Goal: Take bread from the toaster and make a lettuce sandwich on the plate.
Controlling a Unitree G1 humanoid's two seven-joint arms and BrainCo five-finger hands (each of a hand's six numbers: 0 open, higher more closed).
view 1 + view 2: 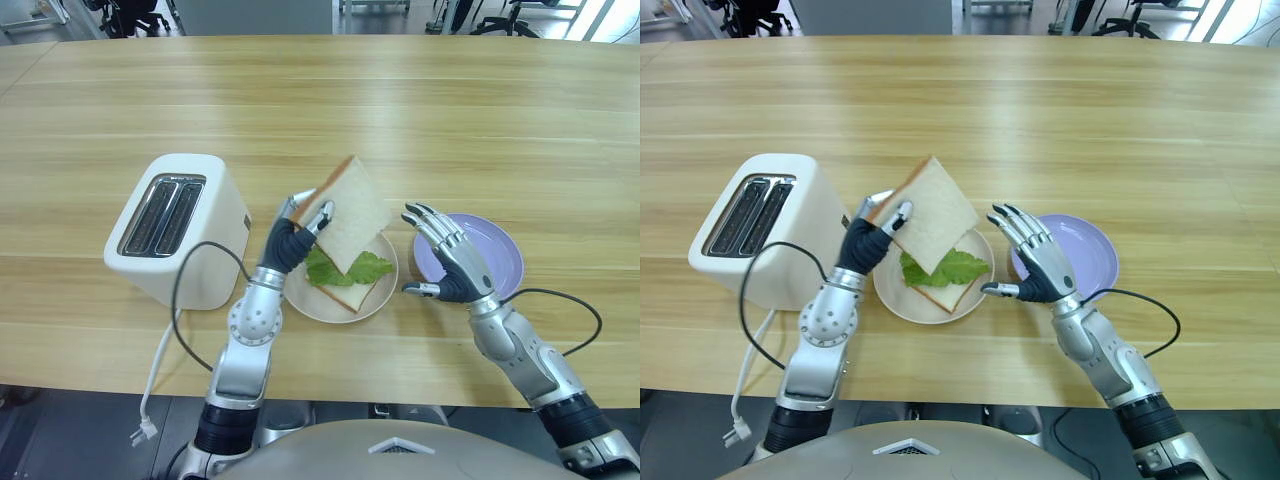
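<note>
bread slice held tilted over the plate

bread (352, 213), a white slice with a brown crust, was held up in the left hand (295, 240) above the far part of the plate (312, 304). the slice was tilted, its far corner raised and its near edge well above the lettuce (345, 268). the left fingers pinched the slice at its left edge, with one finger laid on its upper face.

the tan plate sat near the middle of the table (420, 110), just right of the toaster (180, 230). on it lay a second slice (368, 288), flat, with the green lettuce on top of it, the leaf covering the slice's middle.

the right hand (450, 260) hung just right of the plate, above the near-left rim of a purple dish (500, 258). its fingers were spread and nearly straight, thumb pointing left toward the plate, and it held nothing.

the cream toaster stood upright at the left, slots facing up. a black cable (180, 300) looped in front of it, and a white cord (155, 380) hung over the near table edge.
</note>
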